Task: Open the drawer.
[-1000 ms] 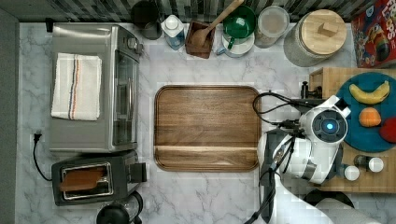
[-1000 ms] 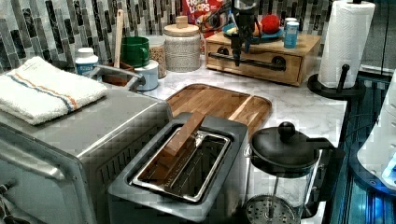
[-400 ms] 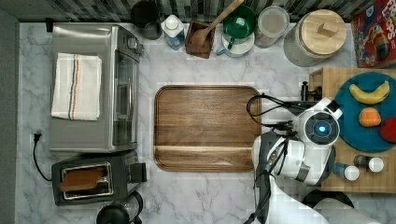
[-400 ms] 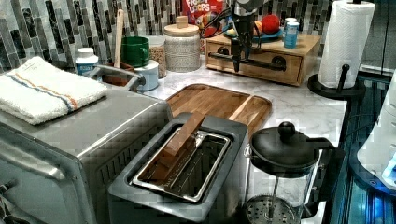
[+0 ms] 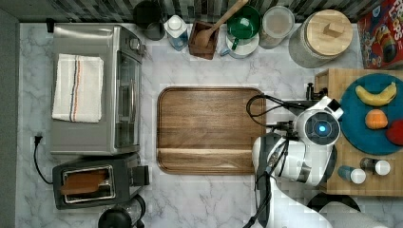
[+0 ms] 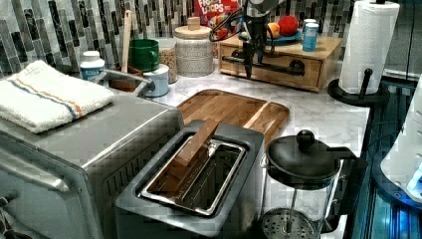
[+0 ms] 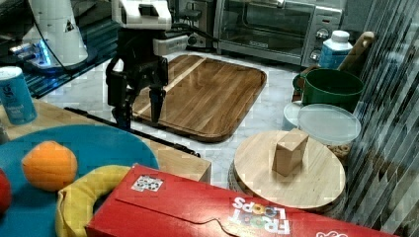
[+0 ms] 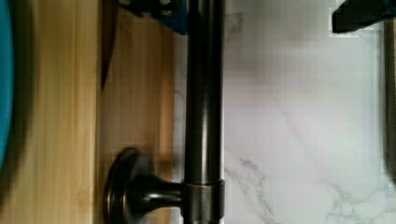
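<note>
The drawer (image 6: 278, 75) is the narrow front of a light wooden box at the back of the counter in the left view. Its long black bar handle (image 6: 271, 66) runs along the front on black mounts. My gripper (image 7: 138, 120) hangs straight down over the handle (image 7: 148, 134), open, with one finger on each side of the bar. In the wrist view the bar (image 8: 204, 93) stands close against one fingertip (image 8: 154, 11), and the other fingertip (image 8: 359, 14) is well off over the marble. A thin dark gap shows beside the drawer front (image 8: 135, 93).
A dark walnut tray (image 5: 209, 130) lies on the marble just left of the arm (image 5: 323, 128) in the top view. On the box sits a blue plate (image 5: 366, 137) with fruit and small bottles. A paper towel holder (image 6: 368, 50), a French press (image 6: 303, 189), a toaster and a toaster oven stand around.
The arm's wrist has shifted slightly toward the top view's left, away from the wooden box, with the gripper still at the handle.
</note>
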### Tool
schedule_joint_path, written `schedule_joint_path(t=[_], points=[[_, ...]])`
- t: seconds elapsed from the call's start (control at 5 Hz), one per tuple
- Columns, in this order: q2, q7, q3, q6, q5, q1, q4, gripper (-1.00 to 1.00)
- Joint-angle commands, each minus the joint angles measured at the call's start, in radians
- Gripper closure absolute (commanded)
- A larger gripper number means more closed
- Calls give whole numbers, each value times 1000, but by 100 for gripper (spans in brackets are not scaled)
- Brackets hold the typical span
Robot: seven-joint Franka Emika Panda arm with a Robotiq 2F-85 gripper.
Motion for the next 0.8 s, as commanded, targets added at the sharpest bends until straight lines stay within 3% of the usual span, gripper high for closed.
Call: schedule_joint_path(t=[0.2, 0.8], points=[[49, -94, 64, -52, 62, -39, 69, -100], [29, 151, 137, -60, 110, 105, 32, -100]])
